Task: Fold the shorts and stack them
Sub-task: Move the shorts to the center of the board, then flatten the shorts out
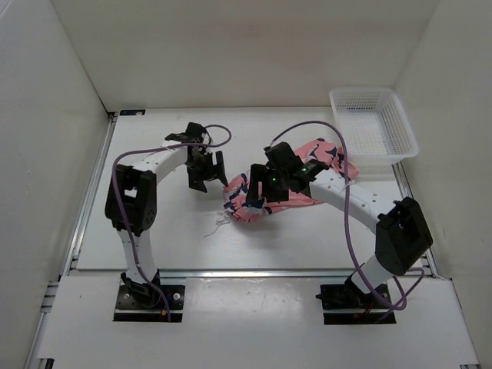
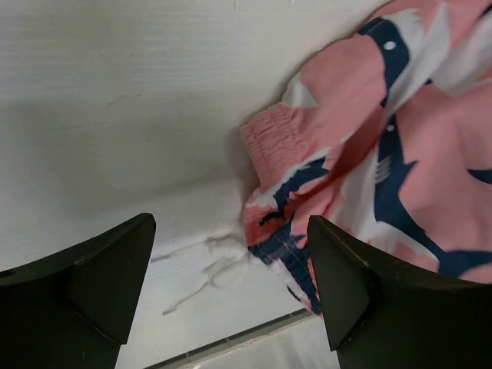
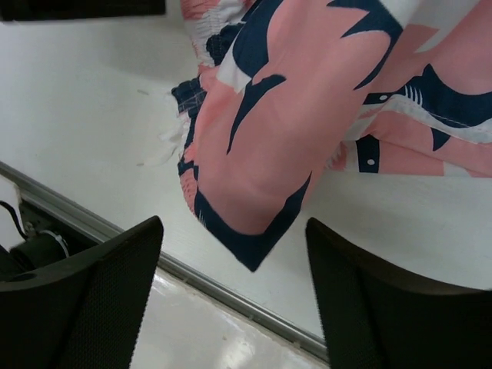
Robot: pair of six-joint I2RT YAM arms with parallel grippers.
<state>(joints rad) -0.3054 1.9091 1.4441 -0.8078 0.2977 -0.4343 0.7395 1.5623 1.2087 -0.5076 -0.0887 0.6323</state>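
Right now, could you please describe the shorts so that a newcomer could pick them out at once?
On the white table, look near the middle, nearer than the white mesh basket in the far right corner. The shorts lie crumpled there, partly under the right arm. They alone are coloured: coral pink with navy-and-white shapes.

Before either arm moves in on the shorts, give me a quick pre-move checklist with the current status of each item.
1. Left gripper open and empty: ok.
2. Right gripper open and empty, over the shorts: ok.
3. Shorts spread flat for folding: not ok, they are bunched and overlapping.
4. Drawstring tucked in: not ok, it trails loose on the table.
5. Shorts clear of the basket: cannot tell, their edge lies close to it.
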